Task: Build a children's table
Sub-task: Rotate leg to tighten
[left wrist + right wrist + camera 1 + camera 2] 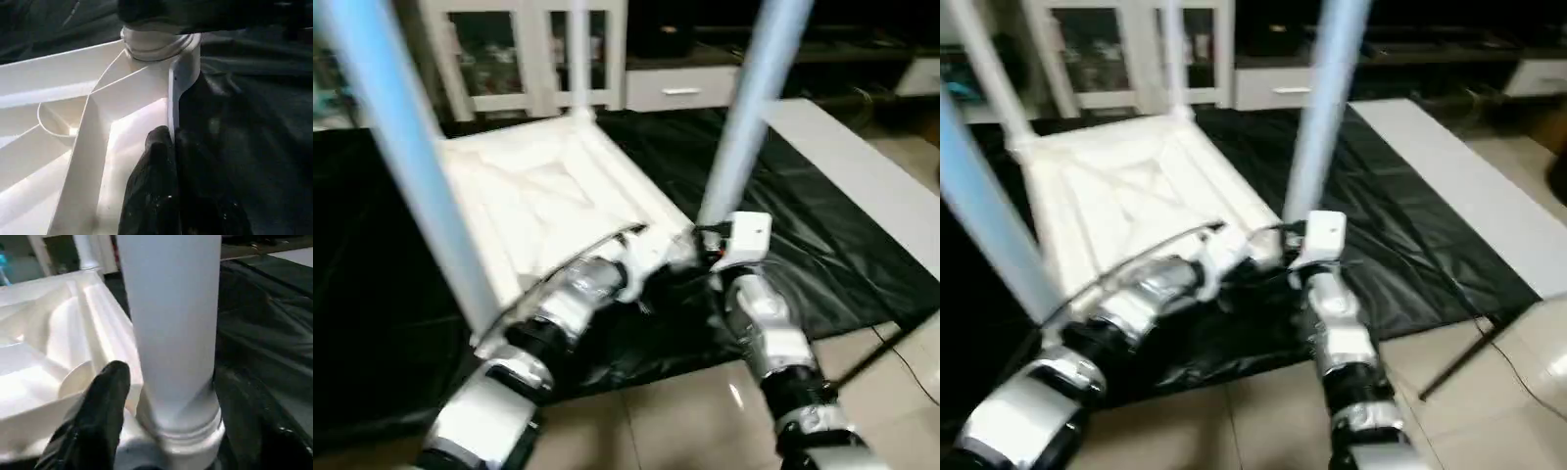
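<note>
The children's table lies upside down on a black sheet, its ribbed white top (538, 196) facing up. Four white legs stand in corner sockets: one near right (744, 127), one near left (401, 147), two far (578, 59). My left gripper (171, 142) is shut on the thin rim wall of the top, just beside the near right socket (156, 46). My right gripper (171, 401) straddles the base of the near right leg (171, 323). Its fingers (98, 411) stand on either side of the leg, open, with a small gap.
The black sheet (822, 225) covers a work table under the children's table. A long white board (871, 176) lies along its right edge. A white cabinet with glass doors (509, 49) and a drawer unit (680, 88) stand behind. A dark cable (891, 343) crosses the tiles at right.
</note>
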Motion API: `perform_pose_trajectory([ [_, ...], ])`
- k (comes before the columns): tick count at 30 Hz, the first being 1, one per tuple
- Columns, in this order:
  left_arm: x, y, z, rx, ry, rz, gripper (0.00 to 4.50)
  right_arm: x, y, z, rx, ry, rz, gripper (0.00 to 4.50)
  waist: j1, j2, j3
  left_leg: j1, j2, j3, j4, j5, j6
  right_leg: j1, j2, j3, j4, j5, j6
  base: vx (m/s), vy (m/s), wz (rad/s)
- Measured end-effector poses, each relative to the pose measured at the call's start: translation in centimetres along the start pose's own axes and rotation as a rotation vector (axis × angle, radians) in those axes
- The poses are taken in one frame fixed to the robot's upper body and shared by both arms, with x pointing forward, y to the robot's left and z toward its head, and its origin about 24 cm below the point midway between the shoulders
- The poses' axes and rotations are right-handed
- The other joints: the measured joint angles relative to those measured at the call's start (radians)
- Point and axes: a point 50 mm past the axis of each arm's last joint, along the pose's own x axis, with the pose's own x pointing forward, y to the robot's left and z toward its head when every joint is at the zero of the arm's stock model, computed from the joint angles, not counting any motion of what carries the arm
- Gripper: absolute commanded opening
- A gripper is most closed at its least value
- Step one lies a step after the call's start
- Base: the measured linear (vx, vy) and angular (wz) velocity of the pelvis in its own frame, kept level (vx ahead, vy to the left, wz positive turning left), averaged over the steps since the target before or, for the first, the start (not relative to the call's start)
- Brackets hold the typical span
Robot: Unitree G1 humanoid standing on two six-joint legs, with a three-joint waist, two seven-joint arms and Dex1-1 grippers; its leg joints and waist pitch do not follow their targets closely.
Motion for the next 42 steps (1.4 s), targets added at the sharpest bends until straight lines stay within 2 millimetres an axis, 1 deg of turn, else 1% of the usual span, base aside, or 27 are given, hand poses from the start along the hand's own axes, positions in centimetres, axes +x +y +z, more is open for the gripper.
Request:
perform_pose_trajectory([
  [1,-0.2,0.1,0.0,-0.001,-0.006,-0.027,0.00,-0.3,-0.6,0.2,-0.032,-0.010,0.017,3.17,0.001,0.001,0.001,0.003,0.001,0.000,-0.001,0.000,0.000,-0.001,0.001,0.000,0.000,0.002,-0.001,0.000,0.000,0.00],
  [3,-0.6,0.2,-0.1,-0.009,-0.019,-0.066,0.00,-0.7,-1.3,0.8,-0.080,-0.028,0.049,3.22,0.008,0.006,0.002,0.003,0.001,0.002,-0.003,0.000,0.000,-0.002,0.001,0.000,0.001,0.006,-0.006,0.027,-0.007,0.02],
  [4,-0.7,0.1,-0.1,-0.010,-0.028,-0.090,0.00,-0.7,-1.7,1.3,-0.105,-0.042,0.065,3.35,0.012,0.008,0.002,0.003,0.001,0.003,-0.005,0.000,0.000,-0.002,0.001,0.001,0.002,0.007,-0.006,0.000,0.000,0.00],
  [5,-0.9,0.1,-0.1,-0.004,-0.032,-0.108,0.00,-0.8,-1.9,1.8,-0.119,-0.053,0.085,3.59,0.016,0.009,0.002,0.004,0.001,0.004,-0.006,0.000,0.000,-0.002,0.001,0.001,0.003,0.007,-0.007,0.000,0.000,0.00],
  [6,-1.1,0.1,-0.1,0.000,-0.036,-0.126,0.00,-0.9,-2.0,2.3,-0.132,-0.065,0.116,3.59,0.020,0.009,0.002,0.004,0.002,0.005,-0.007,0.000,0.000,-0.002,0.001,0.001,0.004,0.006,-0.006,0.000,0.000,0.00],
  [8,-1.4,0.1,-0.1,0.016,-0.044,-0.166,0.00,-1.3,-2.7,3.4,-0.164,-0.073,0.192,3.77,0.036,0.009,0.002,0.004,0.004,0.006,-0.009,0.000,0.000,-0.002,0.002,0.000,0.004,0.004,-0.003,0.000,0.000,0.00],
  [9,-1.6,0.1,-0.2,0.021,-0.044,-0.182,0.00,-1.6,-3.1,3.5,-0.180,-0.065,0.218,3.77,0.042,0.009,0.001,0.004,0.004,0.006,-0.008,0.000,0.000,-0.002,0.002,0.000,0.004,0.003,-0.001,0.000,0.000,0.00],
  [10,-1.8,0.1,-0.2,0.028,-0.047,-0.212,0.00,-2.4,-3.5,3.4,-0.204,-0.028,0.300,4.00,0.047,0.008,0.001,0.004,0.004,0.007,-0.008,0.000,0.000,-0.002,0.002,0.001,0.004,0.001,-0.001,0.000,0.000,0.00],
  [11,-2.1,0.2,-0.4,0.029,-0.045,-0.233,0.00,-3.0,-3.9,3.1,-0.220,0.006,0.358,4.05,0.050,0.008,0.001,0.004,0.004,0.007,-0.009,-0.001,0.001,-0.002,0.002,0.001,0.003,0.001,-0.001,0.000,0.000,0.00],
  [13,-3.0,0.5,-0.8,0.050,-0.041,-0.276,0.00,-4.4,-4.5,2.0,-0.228,0.094,0.473,4.20,0.049,0.009,0.002,0.004,0.004,0.007,-0.009,-0.001,0.002,-0.002,0.002,0.001,0.003,0.000,-0.001,0.000,0.000,0.00],
  [16,-4.5,0.5,-1.5,0.077,-0.039,-0.395,0.00,-6.4,-5.2,1.6,-0.258,0.182,0.650,4.48,0.049,0.009,0.001,0.005,0.004,0.007,-0.010,-0.002,0.002,-0.001,0.001,0.001,0.003,-0.001,-0.001,0.000,0.000,0.00],
  [19,-5.7,0.5,-1.9,0.105,-0.008,-0.487,0.00,-7.6,-5.2,1.8,-0.260,0.251,0.782,4.48,0.048,0.009,0.001,0.007,0.004,0.008,-0.010,-0.002,0.000,0.000,0.002,0.002,0.004,-0.001,-0.001,0.000,0.000,0.00],
  [23,-6.3,0.2,-1.8,0.140,0.027,-0.567,0.00,-8.3,-5.1,2.2,-0.290,0.316,0.890,4.48,0.056,0.008,0.001,0.008,0.004,0.008,-0.008,-0.002,0.000,0.002,0.001,0.004,0.004,-0.001,-0.001,0.000,0.000,0.00],
  [27,-6.6,0.2,-1.7,0.152,0.043,-0.595,0.00,-8.3,-5.4,2.8,-0.316,0.369,0.934,4.48,0.058,0.007,0.001,0.008,0.004,0.008,-0.006,-0.002,0.000,0.003,0.001,0.005,0.005,-0.001,-0.001,0.000,0.000,0.00],
  [30,-6.8,0.2,-1.7,0.150,0.051,-0.595,0.00,-8.3,-5.5,3.0,-0.316,0.396,0.954,4.48,0.059,0.003,0.001,0.008,0.004,0.008,-0.006,-0.002,0.000,0.002,0.001,0.004,0.009,-0.003,0.000,0.000,0.000,0.00],
  [31,-6.9,0.2,-1.7,0.151,0.054,-0.595,0.00,-8.3,-5.4,3.0,-0.314,0.407,0.963,4.32,0.059,0.003,0.001,0.008,0.004,0.008,-0.006,-0.002,0.000,0.001,0.001,0.004,0.011,-0.005,0.001,0.000,0.000,0.00],
  [33,-7.0,0.2,-1.6,0.149,0.058,-0.595,0.00,-8.1,-5.3,3.2,-0.312,0.414,0.965,4.32,0.059,0.002,0.001,0.008,0.004,0.008,-0.005,-0.002,0.000,0.000,0.001,0.004,0.014,-0.007,0.000,0.000,0.000,0.00],
  [37,-7.0,0.0,-1.5,0.152,0.061,-0.600,0.00,-8.0,-5.2,3.4,-0.312,0.414,0.966,3.84,0.063,0.002,0.001,0.008,0.004,0.007,-0.006,-0.002,0.000,0.000,0.001,0.003,0.016,-0.009,0.000,0.000,0.000,0.00],
  [39,-7.0,0.0,-1.5,0.151,0.063,-0.601,0.00,-7.9,-5.1,3.3,-0.307,0.412,0.965,3.84,0.064,0.002,0.001,0.008,0.004,0.007,-0.005,-0.002,0.000,0.000,0.001,0.003,0.016,-0.009,0.000,0.000,0.000,0.00],
  [40,-7.0,0.0,-1.5,0.151,0.064,-0.601,0.00,-7.8,-5.1,3.4,-0.305,0.411,0.964,3.73,0.064,0.002,0.001,0.008,0.004,0.007,-0.005,-0.002,0.000,0.000,0.001,0.004,0.016,-0.009,-0.001,0.000,0.000,0.00],
  [41,-7.0,-0.1,-1.5,0.151,0.064,-0.602,0.00,-7.8,-5.1,3.3,-0.304,0.411,0.963,3.73,0.064,0.002,0.001,0.008,0.004,0.007,-0.005,-0.002,0.000,0.000,0.001,0.004,0.016,-0.009,-0.001,0.000,0.000,0.00],
  [42,-7.0,-0.1,-1.5,0.152,0.064,-0.602,0.00,-7.7,-5.1,3.3,-0.303,0.412,0.963,3.54,0.064,0.002,0.001,0.008,0.004,0.007,-0.005,-0.002,0.000,0.000,0.001,0.004,0.016,-0.009,-0.001,0.000,0.000,0.00],
])
